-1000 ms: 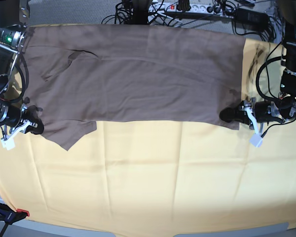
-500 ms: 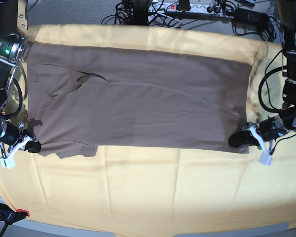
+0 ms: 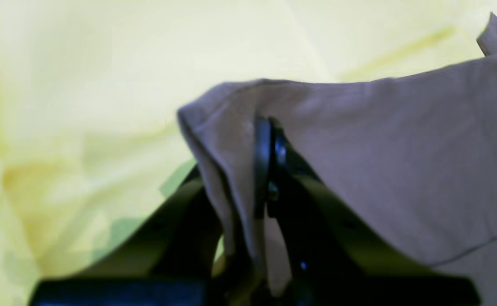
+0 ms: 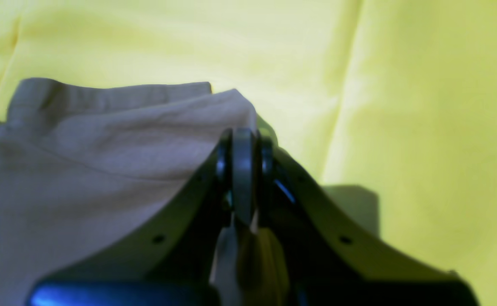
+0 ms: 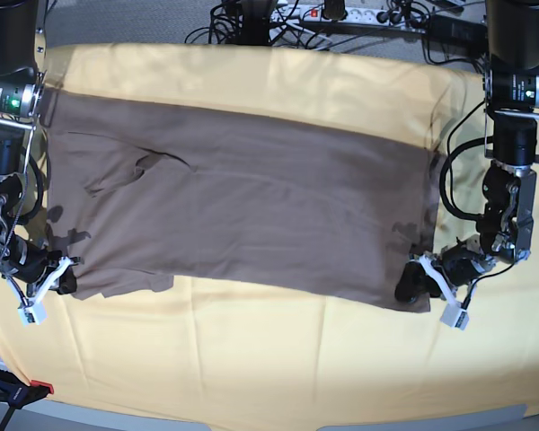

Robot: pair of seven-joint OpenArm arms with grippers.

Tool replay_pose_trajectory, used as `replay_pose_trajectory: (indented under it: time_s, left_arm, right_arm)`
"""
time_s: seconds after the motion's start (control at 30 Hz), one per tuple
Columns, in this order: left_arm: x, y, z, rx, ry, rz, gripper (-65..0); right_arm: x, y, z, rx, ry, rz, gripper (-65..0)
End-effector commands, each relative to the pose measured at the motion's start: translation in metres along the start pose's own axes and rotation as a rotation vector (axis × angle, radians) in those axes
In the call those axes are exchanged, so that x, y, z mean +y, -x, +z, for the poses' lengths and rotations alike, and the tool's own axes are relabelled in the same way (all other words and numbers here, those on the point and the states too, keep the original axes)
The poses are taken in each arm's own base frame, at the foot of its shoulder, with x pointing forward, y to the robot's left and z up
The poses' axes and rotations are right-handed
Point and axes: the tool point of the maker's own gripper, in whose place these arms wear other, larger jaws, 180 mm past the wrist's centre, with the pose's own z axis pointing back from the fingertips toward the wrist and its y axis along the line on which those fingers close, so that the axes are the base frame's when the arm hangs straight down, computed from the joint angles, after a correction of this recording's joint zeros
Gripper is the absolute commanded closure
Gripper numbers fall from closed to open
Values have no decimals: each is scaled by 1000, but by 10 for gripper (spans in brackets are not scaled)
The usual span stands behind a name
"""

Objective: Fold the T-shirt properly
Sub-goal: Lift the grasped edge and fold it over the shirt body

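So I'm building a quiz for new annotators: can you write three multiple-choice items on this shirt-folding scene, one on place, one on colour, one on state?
1. Where does the left gripper grip the taupe-brown thin-fabric T-shirt?
A. neckline
B. a near corner
C. the middle

2. What colour is the large cloth under the shirt?
A. pale yellow
B. blue
C. white

3. How is the right gripper?
A. wide open
B. shut on fabric
C. shut on nothing

Answers: B, the base view shows it at the shirt's near corner; A, yellow surrounds the shirt; B, the right wrist view shows fabric pinched between its fingers.
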Motion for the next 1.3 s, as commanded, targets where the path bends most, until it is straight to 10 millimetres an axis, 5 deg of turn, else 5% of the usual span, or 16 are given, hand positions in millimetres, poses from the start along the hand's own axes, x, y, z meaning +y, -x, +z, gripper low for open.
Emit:
replay_pose_trajectory:
  time_s: [0.0,0.3,0.5,0.8,1.27]
  left_arm:
    - [4,-37,6,-88,-5,-30,0]
    - [-7,-55,6,-93,53,-69,0]
    - [-21,-44,7,-28,137,23,0]
    - [-35,0,11,93,210,128,0]
    - [-31,-3,43,128,273,201,0]
  right_arm:
    - [-15,-41,11,-106,36,15,0]
    - [-12,-79,16,-165,8,49,0]
    - [-6,-66,14,-114,-24,55,0]
    - [-1,-25,12,-19,-51,7,0]
    - [-31,-11,40,62,-33,-49,0]
